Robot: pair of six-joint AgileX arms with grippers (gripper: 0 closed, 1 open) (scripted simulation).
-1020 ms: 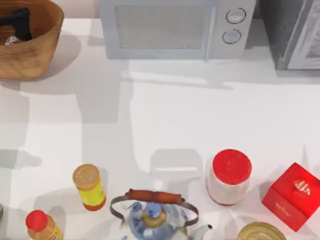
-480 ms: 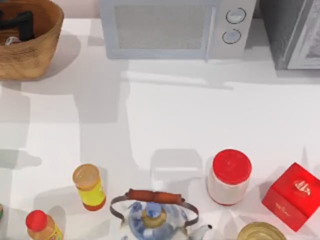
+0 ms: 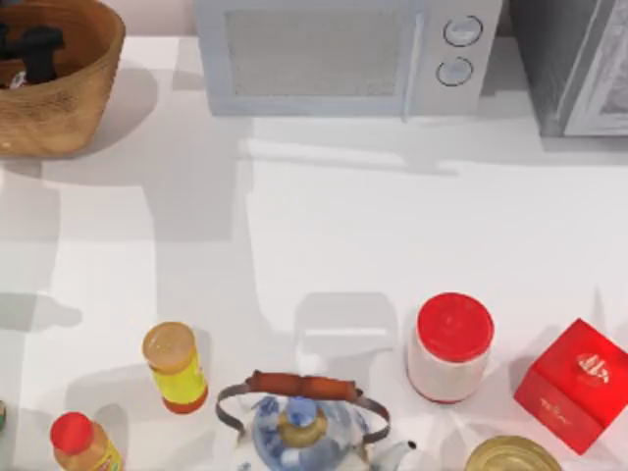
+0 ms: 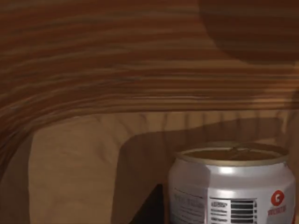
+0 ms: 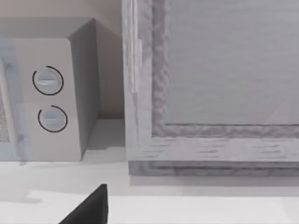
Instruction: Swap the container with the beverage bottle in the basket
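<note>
The tan woven basket (image 3: 74, 103) stands at the table's far left corner. My left gripper (image 3: 34, 44) is down inside it, black against the wicker. In the left wrist view the ribbed basket wall (image 4: 117, 70) curves close by, and a silver drink can (image 4: 233, 186) with a barcode and a red logo stands upright on the basket floor, right beside my gripper. A white container with a red lid (image 3: 450, 345) stands near the front right. Two bottles stand at the front left: a yellow one with an orange cap (image 3: 174, 366) and an orange one with a red cap (image 3: 83, 444).
A white microwave (image 3: 343, 54) lines the back edge, with a grey cabinet (image 3: 574, 64) to its right. Along the front edge are a blue-and-white teapot (image 3: 302, 427), a red box (image 3: 574, 385) and a gold-lidded tin (image 3: 512, 456). The right arm is parked, facing the microwave's dials (image 5: 49, 98).
My left gripper has shifted and turned slightly inside the basket. Nothing else on the table has moved.
</note>
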